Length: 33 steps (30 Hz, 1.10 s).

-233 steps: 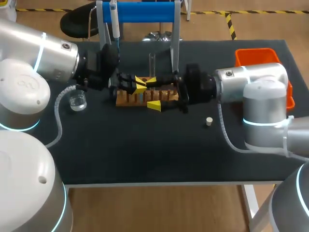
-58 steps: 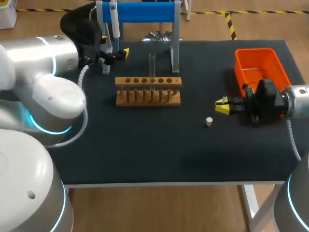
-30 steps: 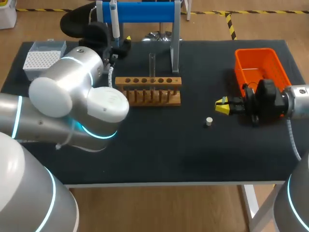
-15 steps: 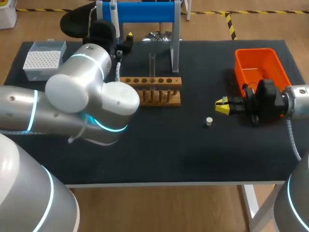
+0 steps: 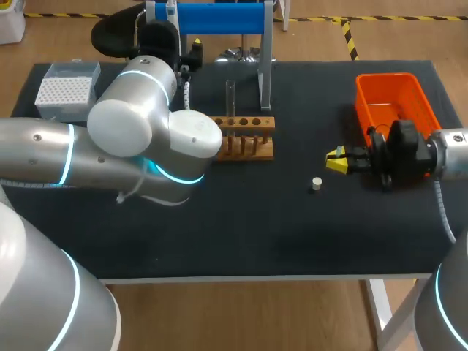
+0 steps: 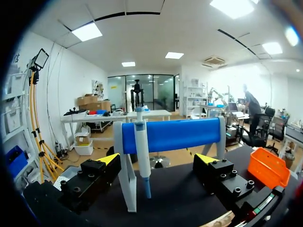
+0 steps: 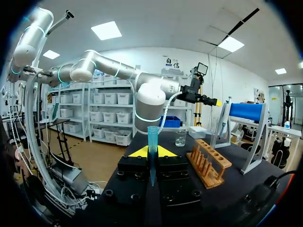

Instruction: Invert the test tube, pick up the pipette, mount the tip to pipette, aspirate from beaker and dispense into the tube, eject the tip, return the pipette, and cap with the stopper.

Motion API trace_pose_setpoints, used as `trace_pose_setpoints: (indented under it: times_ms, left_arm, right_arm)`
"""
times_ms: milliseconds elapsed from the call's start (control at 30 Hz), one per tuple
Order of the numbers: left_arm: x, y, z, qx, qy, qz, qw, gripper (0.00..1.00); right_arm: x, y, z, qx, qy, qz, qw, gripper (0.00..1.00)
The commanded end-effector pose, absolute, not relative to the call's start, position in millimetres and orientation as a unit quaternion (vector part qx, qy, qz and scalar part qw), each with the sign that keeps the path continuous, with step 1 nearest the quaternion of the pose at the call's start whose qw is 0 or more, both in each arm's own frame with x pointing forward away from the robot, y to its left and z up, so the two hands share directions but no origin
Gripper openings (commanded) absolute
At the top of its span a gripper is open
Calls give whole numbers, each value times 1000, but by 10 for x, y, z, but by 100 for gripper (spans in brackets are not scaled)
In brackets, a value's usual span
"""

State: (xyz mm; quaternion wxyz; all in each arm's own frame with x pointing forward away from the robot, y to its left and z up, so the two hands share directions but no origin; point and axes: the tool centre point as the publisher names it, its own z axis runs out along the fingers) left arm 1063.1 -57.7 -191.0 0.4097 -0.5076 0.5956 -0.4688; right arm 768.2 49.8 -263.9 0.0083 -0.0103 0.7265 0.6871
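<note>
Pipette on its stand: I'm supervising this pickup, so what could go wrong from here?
The pipette lines up nearer one finger of the open left end effector than the other; closing might tip it on the blue stand. The left arm's elbow hangs in front of the rack, clear of the upright test tube, and only hides the rack's left end from the head camera.

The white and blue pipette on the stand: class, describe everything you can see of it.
The slim white and blue pipette, plastic by its look, hangs upright from the blue bar stand, beside one pale upright, narrow blue end pointing down. The left gripper is open just before it, a finger to each side, not touching it.
</note>
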Motion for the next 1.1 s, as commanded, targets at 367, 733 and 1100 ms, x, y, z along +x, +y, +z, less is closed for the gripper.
trace_pose_setpoints:
  times_ms: [367,733,1100]
  left_arm:
    - [10760,-632,-1965,-513,586,-467,418,100]
    - [10760,-632,-1965,-513,586,-467,418,100]
    - [10844,-673,-1956,-503,582,-477,424,100]
  right_arm:
    - [7668,498,-2631,-10,728,686,10,0]
    - [7668,498,-2631,-10,728,686,10,0]
    - [7668,498,-2631,-10,728,686,10,0]
